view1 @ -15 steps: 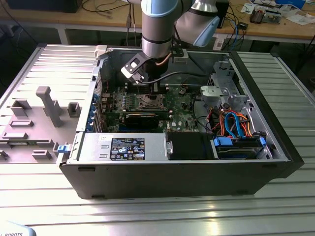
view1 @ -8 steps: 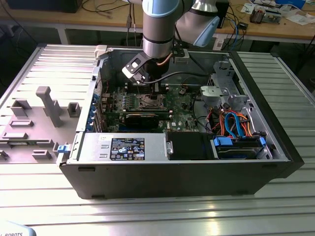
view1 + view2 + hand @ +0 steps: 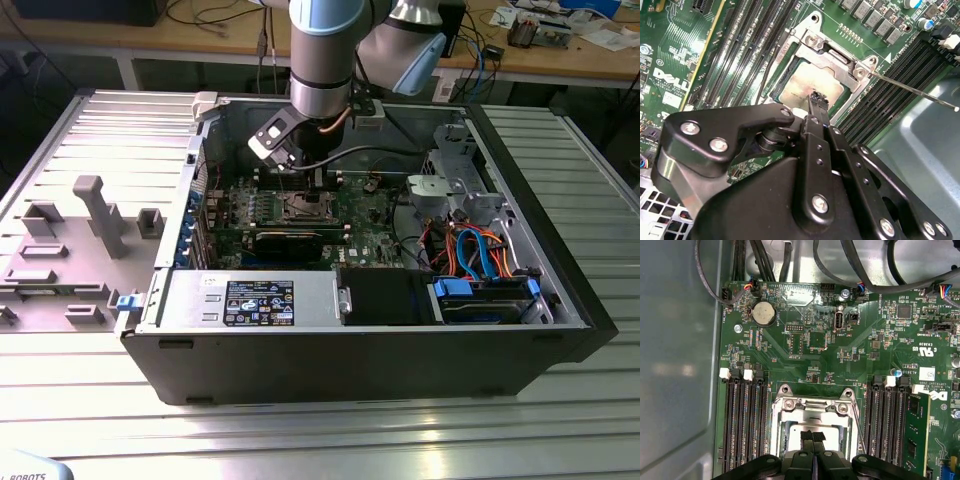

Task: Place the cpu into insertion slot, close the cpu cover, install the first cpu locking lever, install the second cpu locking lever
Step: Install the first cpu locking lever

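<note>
Cpu (image 3: 807,82) sits in the insertion slot (image 3: 776,421) — claw (image 3: 813,436) clenched shut, empty, tips right at its top.

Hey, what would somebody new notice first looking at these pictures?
The big grey-and-blue robot arm stands out, reaching down into the open computer case in the middle of the exterior view. In both wrist views, its shut black hand sits just over the silver cpu, which is framed by the cpu cover.
</note>
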You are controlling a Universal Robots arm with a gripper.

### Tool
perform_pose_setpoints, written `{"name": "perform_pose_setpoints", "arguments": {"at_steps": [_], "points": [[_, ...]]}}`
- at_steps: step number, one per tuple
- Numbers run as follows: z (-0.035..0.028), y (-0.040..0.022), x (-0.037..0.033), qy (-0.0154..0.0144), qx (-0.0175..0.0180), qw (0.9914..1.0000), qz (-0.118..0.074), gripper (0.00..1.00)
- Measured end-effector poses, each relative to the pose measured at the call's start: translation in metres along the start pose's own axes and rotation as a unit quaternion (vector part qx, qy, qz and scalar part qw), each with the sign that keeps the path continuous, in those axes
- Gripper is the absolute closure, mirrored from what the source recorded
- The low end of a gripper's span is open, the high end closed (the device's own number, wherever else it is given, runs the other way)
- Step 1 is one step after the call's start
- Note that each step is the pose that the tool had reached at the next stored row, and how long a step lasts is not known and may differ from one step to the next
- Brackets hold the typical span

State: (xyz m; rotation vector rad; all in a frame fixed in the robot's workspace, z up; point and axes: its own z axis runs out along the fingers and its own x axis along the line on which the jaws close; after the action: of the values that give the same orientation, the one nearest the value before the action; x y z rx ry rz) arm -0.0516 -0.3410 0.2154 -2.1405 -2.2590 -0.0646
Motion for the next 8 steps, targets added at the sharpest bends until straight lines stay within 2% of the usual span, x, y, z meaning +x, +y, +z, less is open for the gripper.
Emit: {"name": "perform_pose_setpoints", "arguments": {"at_steps": [2,6,8], "points": [[-0.0015,0.0001,0.0001,0.0000,0.0000,1.00000,0.000,0.89],[-0.0172,0.0003,0.0008,0.0000,0.0000,1.00000,0.000,0.89],[-0.0212,0.0004,0.0011,0.0000,0.0000,1.00000,0.000,0.89]]}}
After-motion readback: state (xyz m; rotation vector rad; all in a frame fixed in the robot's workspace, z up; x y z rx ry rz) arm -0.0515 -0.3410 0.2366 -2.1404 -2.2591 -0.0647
